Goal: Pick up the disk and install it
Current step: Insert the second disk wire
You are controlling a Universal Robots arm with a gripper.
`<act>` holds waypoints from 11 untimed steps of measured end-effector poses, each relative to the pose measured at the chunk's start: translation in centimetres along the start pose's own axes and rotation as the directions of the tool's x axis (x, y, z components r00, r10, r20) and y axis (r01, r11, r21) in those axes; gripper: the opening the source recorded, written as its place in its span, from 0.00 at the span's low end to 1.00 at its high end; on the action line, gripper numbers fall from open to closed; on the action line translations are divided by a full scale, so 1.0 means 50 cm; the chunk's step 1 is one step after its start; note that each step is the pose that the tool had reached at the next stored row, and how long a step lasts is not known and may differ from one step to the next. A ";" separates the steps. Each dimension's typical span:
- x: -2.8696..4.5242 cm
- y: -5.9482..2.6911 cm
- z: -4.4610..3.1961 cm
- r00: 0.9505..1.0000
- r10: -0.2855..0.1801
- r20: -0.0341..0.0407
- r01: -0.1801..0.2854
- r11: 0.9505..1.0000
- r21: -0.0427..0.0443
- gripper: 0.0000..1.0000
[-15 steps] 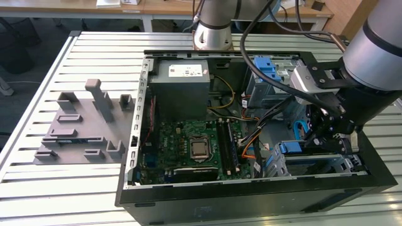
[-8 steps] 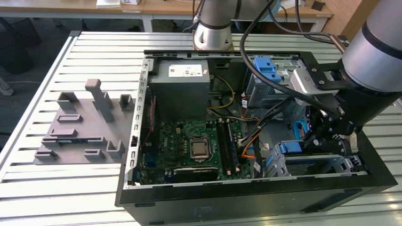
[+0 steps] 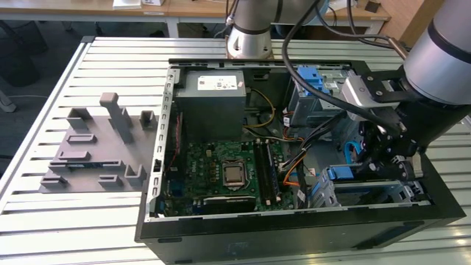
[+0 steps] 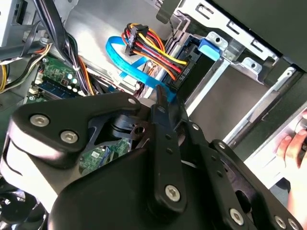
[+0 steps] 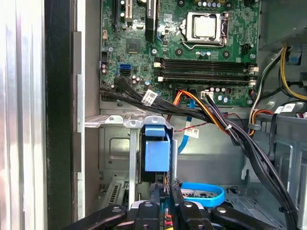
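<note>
The disk (image 3: 364, 187) lies slotted in the grey metal drive cage (image 3: 401, 193) at the case corner nearest the exterior view's lower right; a strip of its blue carrier shows there. In the first wrist view the disk's blue carrier end (image 5: 157, 148) stands edge-on in the cage slot. The red, yellow and orange power plug (image 4: 144, 38) meets the disk's dark end (image 4: 194, 72) in the second wrist view. My gripper (image 3: 390, 163) hangs just above the cage, its black fingers (image 4: 160, 103) slightly apart beside the blue data cable (image 4: 129, 67). The gripper (image 5: 165, 194) sits just off the carrier end, with nothing seen between its fingers.
The open computer case (image 3: 294, 232) holds a green motherboard (image 3: 228, 171), a grey power supply (image 3: 213, 105) and a second cage with a blue latch (image 3: 312, 77). Cable bundles (image 5: 216, 115) cross near the cage. A grey fixture (image 3: 96, 149) stands on the slatted table. A person's hand (image 4: 292, 146) rests outside the case.
</note>
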State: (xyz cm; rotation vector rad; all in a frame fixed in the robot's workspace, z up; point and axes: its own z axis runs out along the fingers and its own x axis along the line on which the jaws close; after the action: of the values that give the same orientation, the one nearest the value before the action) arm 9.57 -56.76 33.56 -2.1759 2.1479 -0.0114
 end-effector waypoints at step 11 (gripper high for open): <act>-0.001 -0.001 -0.012 1.000 0.000 0.001 0.000 1.000 0.000 0.11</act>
State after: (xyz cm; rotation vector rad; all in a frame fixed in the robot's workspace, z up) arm 9.57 -56.76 34.18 -2.1755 2.1476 -0.0107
